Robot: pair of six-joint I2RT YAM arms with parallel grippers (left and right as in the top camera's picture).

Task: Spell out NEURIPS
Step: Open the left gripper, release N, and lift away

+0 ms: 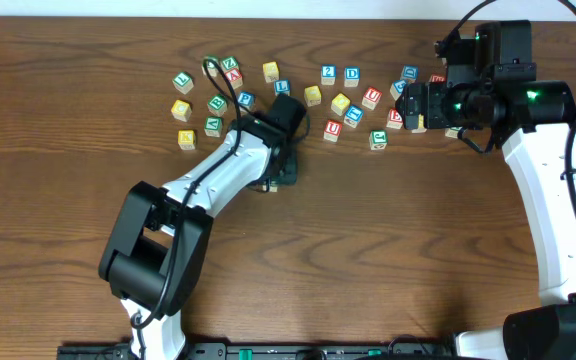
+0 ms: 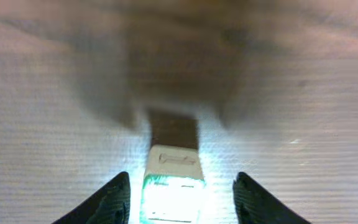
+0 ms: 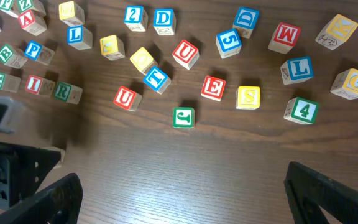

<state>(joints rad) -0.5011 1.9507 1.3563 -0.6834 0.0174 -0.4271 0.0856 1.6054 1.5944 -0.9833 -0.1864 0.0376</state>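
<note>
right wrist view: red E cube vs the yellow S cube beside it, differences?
The red E cube has a pale letter on a red face; the yellow S cube has a pale letter on a yellow face. The red E cube sits slightly askew; the yellow S cube sits nearly square. Both are small wooden cubes, letter up, on the table, close but not touching.

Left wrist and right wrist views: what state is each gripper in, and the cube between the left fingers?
left gripper: open, a gap on each side of the cube.
wooden cube: standing on the table, not gripped.
right gripper: open wide, holding nothing.
</note>
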